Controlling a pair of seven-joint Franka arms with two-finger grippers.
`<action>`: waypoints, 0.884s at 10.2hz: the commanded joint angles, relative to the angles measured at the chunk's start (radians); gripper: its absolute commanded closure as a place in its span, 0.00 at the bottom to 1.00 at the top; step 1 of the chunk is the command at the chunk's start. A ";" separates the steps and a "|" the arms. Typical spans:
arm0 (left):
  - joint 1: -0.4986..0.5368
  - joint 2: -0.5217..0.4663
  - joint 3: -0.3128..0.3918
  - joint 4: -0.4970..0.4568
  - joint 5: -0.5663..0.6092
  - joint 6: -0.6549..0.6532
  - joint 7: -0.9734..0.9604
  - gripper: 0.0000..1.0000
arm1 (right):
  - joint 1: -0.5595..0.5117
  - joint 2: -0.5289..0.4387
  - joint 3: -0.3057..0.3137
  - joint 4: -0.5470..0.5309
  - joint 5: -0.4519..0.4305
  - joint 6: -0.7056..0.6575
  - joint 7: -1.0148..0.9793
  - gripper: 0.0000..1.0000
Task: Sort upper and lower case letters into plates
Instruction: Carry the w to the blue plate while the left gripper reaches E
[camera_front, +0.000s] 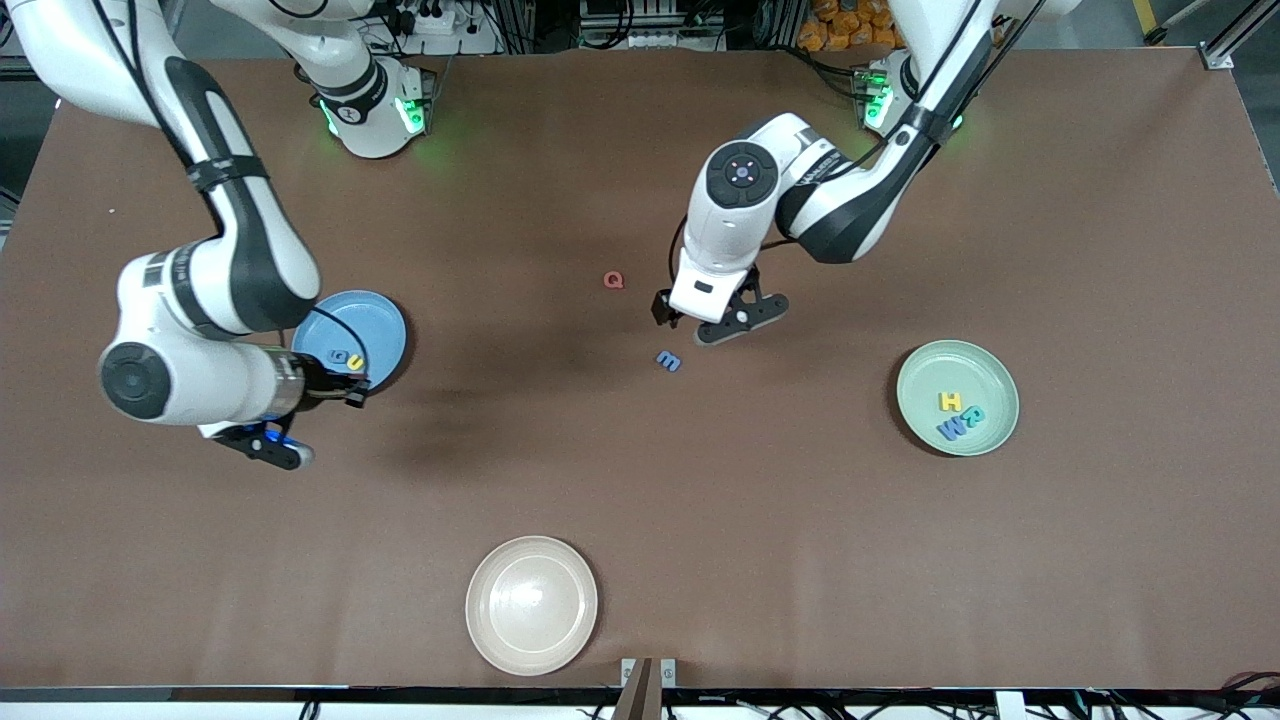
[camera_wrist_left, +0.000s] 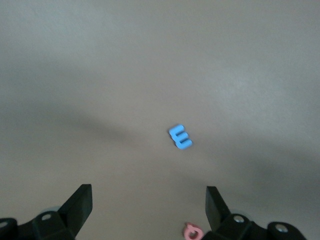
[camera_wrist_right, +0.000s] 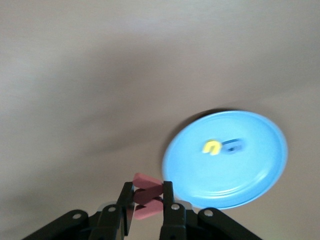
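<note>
Landmark: cream-beige plate (camera_front: 531, 604), at the table edge nearest the front camera, nothing on it.
Sky blue plate (camera_front: 351, 338): farther from the camera than the cream-beige plate, toward the right arm's end of the table; partly covered by the right arm.
Contents, sky blue plate: yellow letter (camera_front: 354, 361) and dark blue letter (camera_front: 338, 355), just beside each other; both small, shapes hard to read.
Pale mint green plate (camera_front: 957, 397): farther from the camera than the cream-beige plate, toward the left arm's end of the table.
Contents, mint plate: yellow H (camera_front: 949, 401), blue W (camera_front: 951, 430), teal letter (camera_front: 972, 418), clustered close together.
Loose letters: red Q (camera_front: 613, 280) and blue m-shaped letter (camera_front: 668, 361) lie flat on the bare brown table (camera_front: 700, 520), farther from the camera than the cream-beige plate, between the two task plates; Q is the farther one.
Left gripper (camera_front: 716, 322): over the table just beside the blue m-shaped letter, fingers spread wide, nothing between them.
Right gripper (camera_wrist_right: 146, 199): at the camera-side rim of the sky blue plate, fingers narrow, pinching a red letter (camera_wrist_right: 146, 192); its shape is unclear.
</note>
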 joint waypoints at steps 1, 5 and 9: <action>-0.084 0.067 0.039 0.034 -0.005 0.060 -0.120 0.00 | 0.002 -0.089 -0.083 -0.186 0.038 0.102 -0.147 1.00; -0.314 0.208 0.206 0.128 0.004 0.097 -0.274 0.00 | 0.004 -0.127 -0.116 -0.398 0.040 0.267 -0.218 1.00; -0.406 0.282 0.238 0.161 0.004 0.120 -0.375 0.04 | 0.008 -0.147 -0.111 -0.518 0.040 0.390 -0.241 0.79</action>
